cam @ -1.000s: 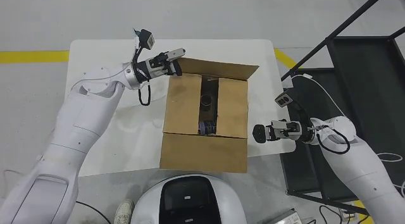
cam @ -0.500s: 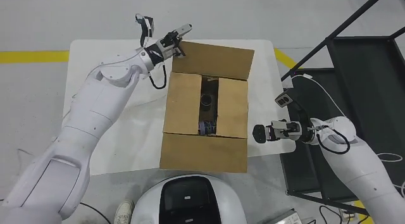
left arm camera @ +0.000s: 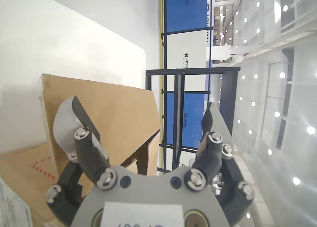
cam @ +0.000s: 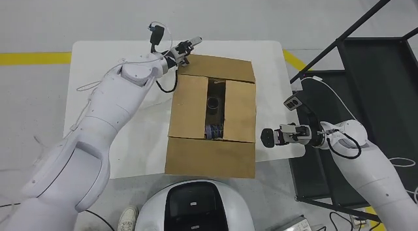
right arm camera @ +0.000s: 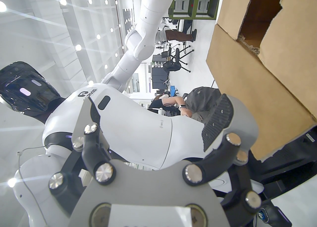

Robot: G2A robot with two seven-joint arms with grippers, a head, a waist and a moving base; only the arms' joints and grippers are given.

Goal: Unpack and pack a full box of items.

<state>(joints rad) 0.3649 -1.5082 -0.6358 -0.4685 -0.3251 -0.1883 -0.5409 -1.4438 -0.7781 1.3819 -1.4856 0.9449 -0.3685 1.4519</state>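
In the top view the cardboard box (cam: 210, 117) sits in the middle of the white worktop (cam: 111, 68). Its two long flaps are folded in, leaving a narrow gap through which dark items (cam: 214, 110) show. The near flap (cam: 209, 159) hangs out over the front edge, and the far flap (cam: 221, 68) stands up at the back. The left claw (cam: 189, 43) is at the box's far left corner, just beside the end of the far flap. The right claw (cam: 269, 137) is at the worktop's right edge, near the box's right side but apart from it. In the left wrist view the left claw (left arm camera: 141, 106) is spread wide with nothing between its fingers (left arm camera: 74, 111). The raised flap of the box (left arm camera: 111, 114) lies just beyond them, and whether either finger touches it cannot be told. In the right wrist view the right claw (right arm camera: 157, 104) is also spread and holds nothing. The box (right arm camera: 260, 69) is off to the side of its ribbed finger (right arm camera: 218, 121), not between the two.
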